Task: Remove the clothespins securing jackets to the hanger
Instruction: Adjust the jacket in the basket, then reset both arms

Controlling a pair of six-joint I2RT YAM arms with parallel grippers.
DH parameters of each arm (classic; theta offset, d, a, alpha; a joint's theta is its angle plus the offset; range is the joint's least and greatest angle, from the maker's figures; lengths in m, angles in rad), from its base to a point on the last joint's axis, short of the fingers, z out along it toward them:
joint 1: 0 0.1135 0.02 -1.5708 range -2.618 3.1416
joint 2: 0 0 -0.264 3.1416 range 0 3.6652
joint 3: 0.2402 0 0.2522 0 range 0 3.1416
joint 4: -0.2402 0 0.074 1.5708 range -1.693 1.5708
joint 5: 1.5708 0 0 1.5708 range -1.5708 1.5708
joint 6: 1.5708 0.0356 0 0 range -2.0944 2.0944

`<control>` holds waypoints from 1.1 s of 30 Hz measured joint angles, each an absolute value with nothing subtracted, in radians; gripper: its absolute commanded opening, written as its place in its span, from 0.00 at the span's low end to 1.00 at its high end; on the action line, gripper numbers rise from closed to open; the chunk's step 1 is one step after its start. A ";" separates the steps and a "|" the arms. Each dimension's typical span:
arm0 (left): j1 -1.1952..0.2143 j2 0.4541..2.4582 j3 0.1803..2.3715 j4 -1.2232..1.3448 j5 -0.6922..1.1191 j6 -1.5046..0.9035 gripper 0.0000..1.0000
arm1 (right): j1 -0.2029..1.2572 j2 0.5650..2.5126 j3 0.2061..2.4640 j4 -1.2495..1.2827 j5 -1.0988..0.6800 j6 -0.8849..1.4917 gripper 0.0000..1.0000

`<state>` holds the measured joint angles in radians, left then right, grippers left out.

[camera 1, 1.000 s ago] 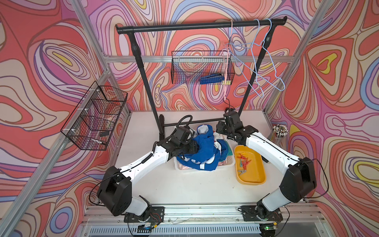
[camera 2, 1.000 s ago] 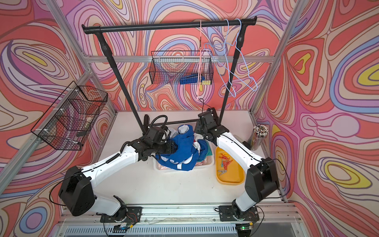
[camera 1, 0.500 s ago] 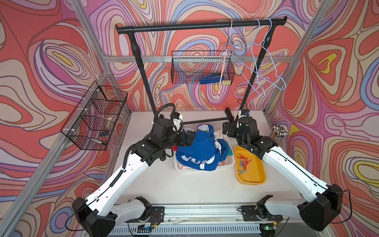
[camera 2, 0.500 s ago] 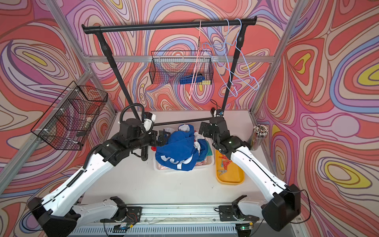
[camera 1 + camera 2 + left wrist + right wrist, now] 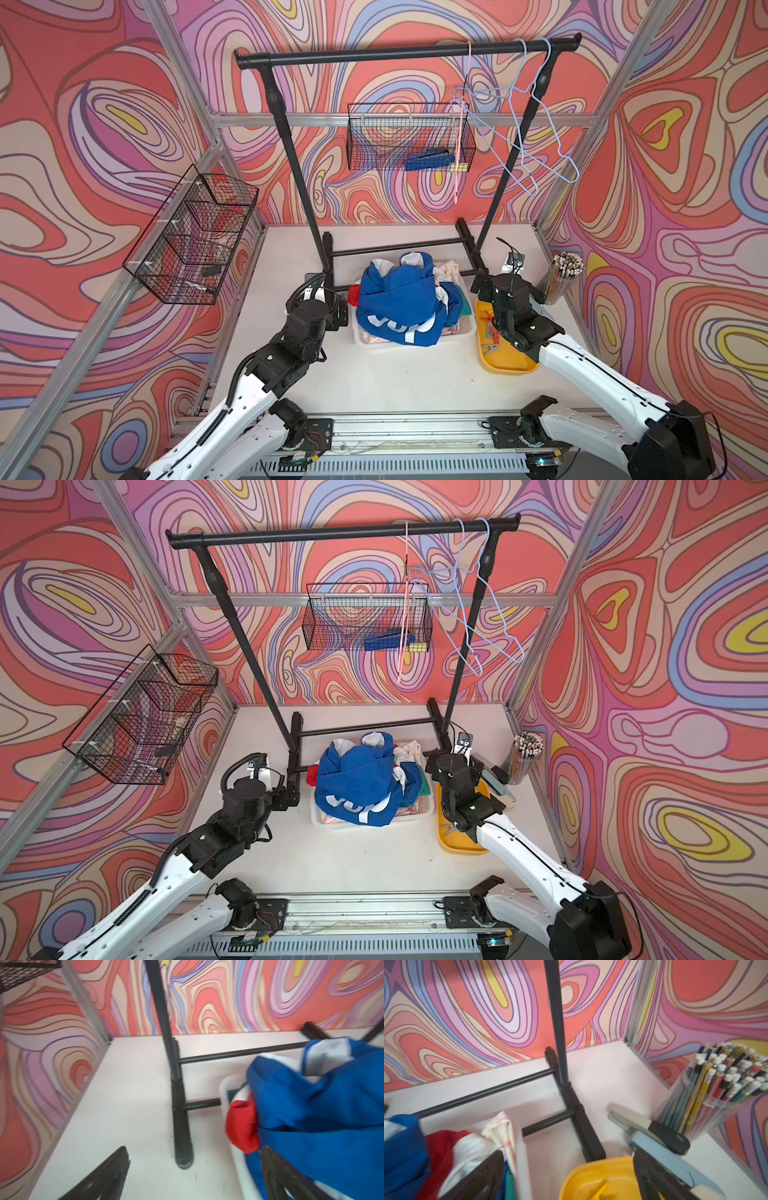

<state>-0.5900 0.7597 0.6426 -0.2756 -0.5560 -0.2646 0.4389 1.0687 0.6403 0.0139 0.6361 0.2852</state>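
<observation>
Lying loose, red & grey pegs (image 5: 491, 330) are in the yellow tray (image 5: 507, 365) on the bench (image 5: 395, 386), right of centre. Jackets (image 5: 399, 307) sit heaped in the white bin (image 5: 470, 328) just left of the tray, blue one on top w/ white lettering, red & teal showing under it. My left tool (image 5: 195, 1150) hangs just left of the bin, jaws wide, nothing in them. My right tool (image 5: 568, 1154) is above the bin/tray gap at the far end, jaws wide, empty. Behind: rack (image 5: 399, 52) w/ bare hangers (image 5: 544, 124).
</observation>
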 measured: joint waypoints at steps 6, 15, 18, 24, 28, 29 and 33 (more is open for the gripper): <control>-0.582 0.873 0.504 -0.004 -0.780 -0.228 1.00 | 0.387 1.158 0.444 0.335 0.663 0.129 0.98; -0.398 1.088 0.353 0.398 -0.842 -0.096 1.00 | 0.273 1.310 0.413 0.659 0.630 0.045 0.98; -0.374 1.166 0.334 0.555 -0.830 -0.041 1.00 | 0.255 1.374 0.360 0.782 0.603 0.027 0.98; -0.350 1.344 0.273 0.868 -0.775 0.061 1.00 | 0.230 1.489 0.332 0.933 0.536 -0.007 0.98; -0.299 1.410 0.223 0.991 -0.716 0.082 1.00 | 0.228 1.555 0.315 1.072 0.503 -0.048 0.98; -0.282 1.425 0.222 1.012 -0.694 0.082 1.00 | 0.226 1.573 0.312 1.102 0.496 -0.057 0.98; -0.209 1.505 0.228 1.093 -0.598 0.075 1.00 | 0.208 1.681 0.308 1.228 0.479 -0.077 0.98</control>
<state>-0.2092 1.5055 0.2283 1.0935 -0.5980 0.0753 0.2085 1.6810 0.3080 1.2278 0.4793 -0.0772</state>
